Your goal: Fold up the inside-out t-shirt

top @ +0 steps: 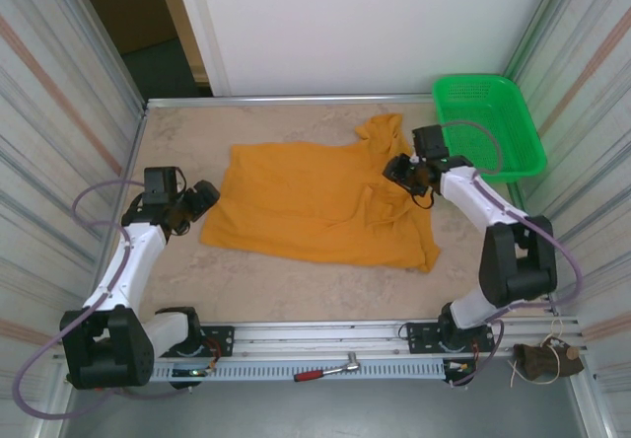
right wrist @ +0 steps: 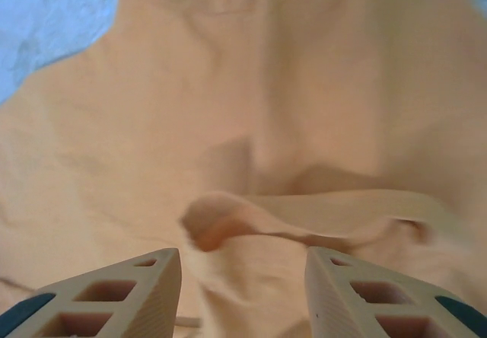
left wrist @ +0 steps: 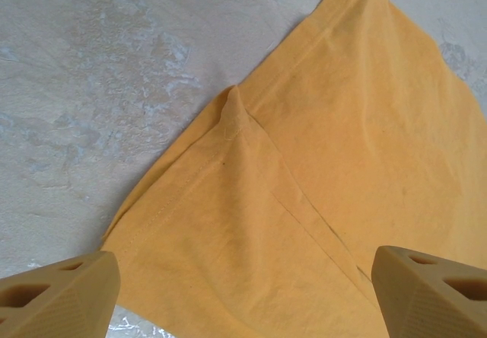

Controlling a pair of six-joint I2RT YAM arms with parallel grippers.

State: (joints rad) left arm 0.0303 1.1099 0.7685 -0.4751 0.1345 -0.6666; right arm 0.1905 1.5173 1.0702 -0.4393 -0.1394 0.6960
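Left end effector [left wrist: 243, 269] released at t-shirt [top: 315, 201] edge; right end effector [right wrist: 243, 256] closing above its wrinkle.

Orange t-shirt [top: 306, 206] near green basket [top: 473, 80]

A mottled beige table [top: 296, 280] lies under soft, even light. The left wall [top: 59, 93] and right wall [top: 592, 83] are pale ribbed panels. A white panel [top: 375, 24] closes the back, beside a dark doorway [top: 148, 43]. A metal rail [top: 325, 344] spans the near edge.
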